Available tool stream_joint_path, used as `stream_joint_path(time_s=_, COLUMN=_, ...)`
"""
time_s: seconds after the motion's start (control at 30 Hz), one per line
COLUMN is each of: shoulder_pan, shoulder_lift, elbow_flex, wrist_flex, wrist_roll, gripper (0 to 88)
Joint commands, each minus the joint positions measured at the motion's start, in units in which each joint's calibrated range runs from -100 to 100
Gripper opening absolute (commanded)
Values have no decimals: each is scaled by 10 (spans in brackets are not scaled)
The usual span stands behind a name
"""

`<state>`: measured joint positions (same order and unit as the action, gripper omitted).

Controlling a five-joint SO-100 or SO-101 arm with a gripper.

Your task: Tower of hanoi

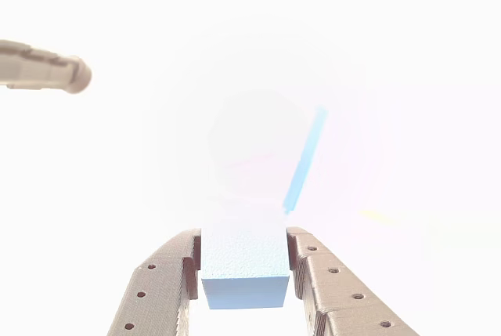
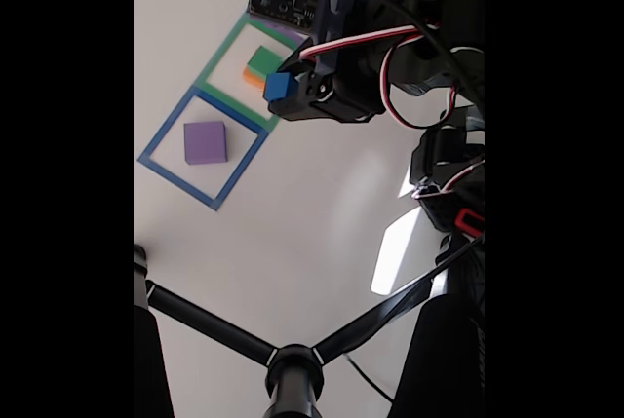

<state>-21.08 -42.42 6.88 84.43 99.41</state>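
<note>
Pinched between both fingers of the claw (image 1: pixel 244 261) is a small blue cube (image 1: pixel 244 269), held in the air above the white tabletop (image 2: pixel 292 213). Beneath it, a green block (image 2: pixel 263 57) on an orange one sits inside a green taped square (image 2: pixel 219 53); a purple block (image 2: pixel 205 141) lies in the neighbouring blue square (image 2: pixel 161 135).

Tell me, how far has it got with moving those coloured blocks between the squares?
Midway, as far as the frames show. Apparently done: a purple block lies in the blue-taped square. In hand: the gripper holds a blue block lifted off the table. Left: a green block sits on an orange one in the green square, and blue has yet to be set down.
</note>
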Motion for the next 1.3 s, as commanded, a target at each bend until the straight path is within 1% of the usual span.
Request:
stream_joint_path(time_s=0.0, shoulder_pan=-20, shoulder_lift=3, elbow_flex=-14, wrist_flex=-29, wrist_roll=6, gripper=48)
stream_joint_path(time_s=0.17, shoulder_pan=-23, shoulder_lift=2, elbow_flex=59, wrist_flex=-99, wrist_roll=6, gripper=48)
stream_joint_path(time_s=0.33, shoulder_pan=-8, shoulder_lift=1, elbow_flex=183, wrist_flex=-239, wrist_roll=6, gripper=49)
stream_joint_path(time_s=0.47, shoulder_pan=0, shoulder_lift=6, elbow_flex=313, wrist_flex=-408, wrist_roll=6, gripper=49)
stream_joint_path(time_s=0.63, shoulder_pan=0, shoulder_lift=51, elbow_flex=479, wrist_flex=-678, wrist_roll=6, gripper=49)
stream_joint_path(time_s=0.7, shoulder_pan=-4, shoulder_lift=81, elbow_flex=519, wrist_flex=-766, wrist_roll=6, gripper=49)
stream_joint_path(time_s=1.0, shoulder_pan=-12, shoulder_lift=215, elbow_flex=617, wrist_flex=-1043, wrist_roll=6, gripper=49)
stream_joint_path(time_s=1.27, shoulder_pan=-9, shoulder_lift=333, elbow_flex=606, wrist_flex=-1173, wrist_roll=6, gripper=50)
